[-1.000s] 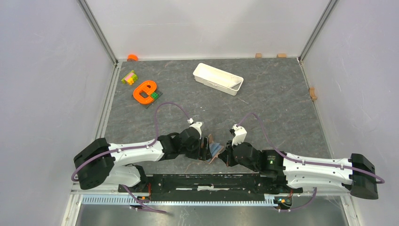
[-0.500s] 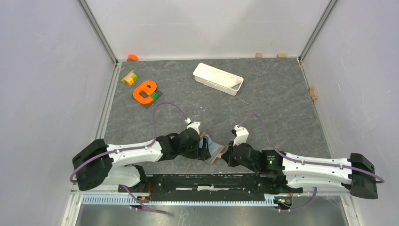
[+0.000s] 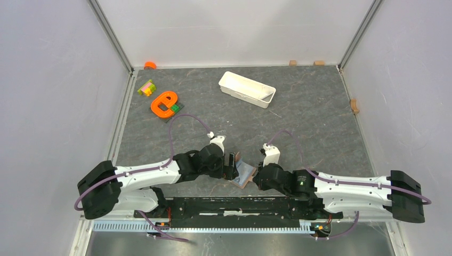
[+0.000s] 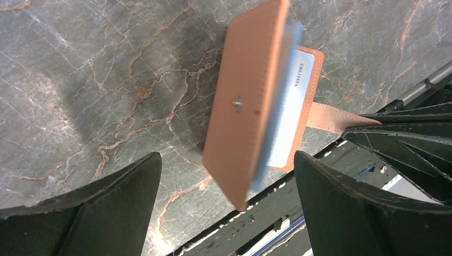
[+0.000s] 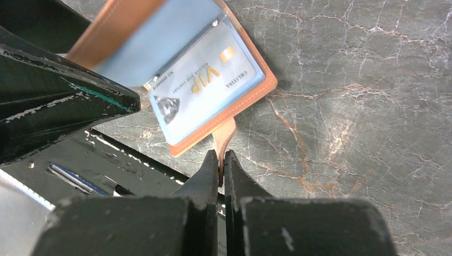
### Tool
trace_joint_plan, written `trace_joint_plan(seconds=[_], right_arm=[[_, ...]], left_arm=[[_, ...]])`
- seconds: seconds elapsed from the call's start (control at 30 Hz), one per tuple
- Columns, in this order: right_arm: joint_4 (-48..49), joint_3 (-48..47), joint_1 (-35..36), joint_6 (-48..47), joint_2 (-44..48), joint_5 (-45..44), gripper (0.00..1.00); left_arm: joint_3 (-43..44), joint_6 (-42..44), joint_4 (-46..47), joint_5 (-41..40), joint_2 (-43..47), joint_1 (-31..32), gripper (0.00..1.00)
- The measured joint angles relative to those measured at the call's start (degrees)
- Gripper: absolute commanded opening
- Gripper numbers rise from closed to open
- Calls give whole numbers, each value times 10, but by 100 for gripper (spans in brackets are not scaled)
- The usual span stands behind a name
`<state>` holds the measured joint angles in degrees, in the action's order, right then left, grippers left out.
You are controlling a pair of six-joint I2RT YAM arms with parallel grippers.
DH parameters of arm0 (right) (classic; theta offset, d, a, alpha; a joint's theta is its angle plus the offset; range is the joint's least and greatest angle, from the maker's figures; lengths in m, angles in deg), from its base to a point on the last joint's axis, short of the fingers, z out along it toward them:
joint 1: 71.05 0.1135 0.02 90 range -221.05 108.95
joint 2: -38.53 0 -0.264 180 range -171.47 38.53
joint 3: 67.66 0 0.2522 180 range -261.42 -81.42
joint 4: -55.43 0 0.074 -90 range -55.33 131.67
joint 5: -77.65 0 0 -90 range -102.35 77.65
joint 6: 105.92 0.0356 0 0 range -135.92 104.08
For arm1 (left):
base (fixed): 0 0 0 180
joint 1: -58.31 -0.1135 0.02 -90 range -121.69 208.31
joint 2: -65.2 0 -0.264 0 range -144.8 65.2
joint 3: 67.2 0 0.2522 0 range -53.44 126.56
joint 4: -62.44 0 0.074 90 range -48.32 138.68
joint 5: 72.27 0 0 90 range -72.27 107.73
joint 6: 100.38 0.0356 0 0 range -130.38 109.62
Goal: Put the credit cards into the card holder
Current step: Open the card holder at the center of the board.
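Note:
The brown card holder hangs half open just above the near edge of the table, between the two grippers. My right gripper is shut on its strap. In the right wrist view a pale blue-grey card marked VIP sits in the holder's clear pocket, and my right gripper pinches the strap below it. In the left wrist view the holder's cover with its round snap stands between my open left gripper's jaws, touching neither. A card edge shows behind the cover.
A long white tray lies at the back middle. An orange toy, a coloured block and an orange cap lie at the back left. Small wooden blocks sit by the right wall. The black base rail runs just in front of the holder.
Both grippers and the holder have shifted slightly. The holder's cover has swung to stand more upright.

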<state>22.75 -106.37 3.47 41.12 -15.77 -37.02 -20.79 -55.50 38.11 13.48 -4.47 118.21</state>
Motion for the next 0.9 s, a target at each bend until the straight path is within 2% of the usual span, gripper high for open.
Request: trace_joint_plan(seconds=[0.37, 0.57, 0.77, 0.9], right_arm=[[-1, 0, 0, 0, -3, 0, 0], [-1, 0, 0, 2, -3, -1, 0], [-18, 0, 0, 6, -3, -13, 0], [-27, 0, 0, 7, -12, -18, 0]], left_arm=[[-4, 21, 12, 13, -3, -4, 100], [-4, 21, -5, -29, -17, -4, 100], [-4, 21, -30, -85, -5, -6, 86], [-5, 24, -26, -91, -2, -8, 80]])
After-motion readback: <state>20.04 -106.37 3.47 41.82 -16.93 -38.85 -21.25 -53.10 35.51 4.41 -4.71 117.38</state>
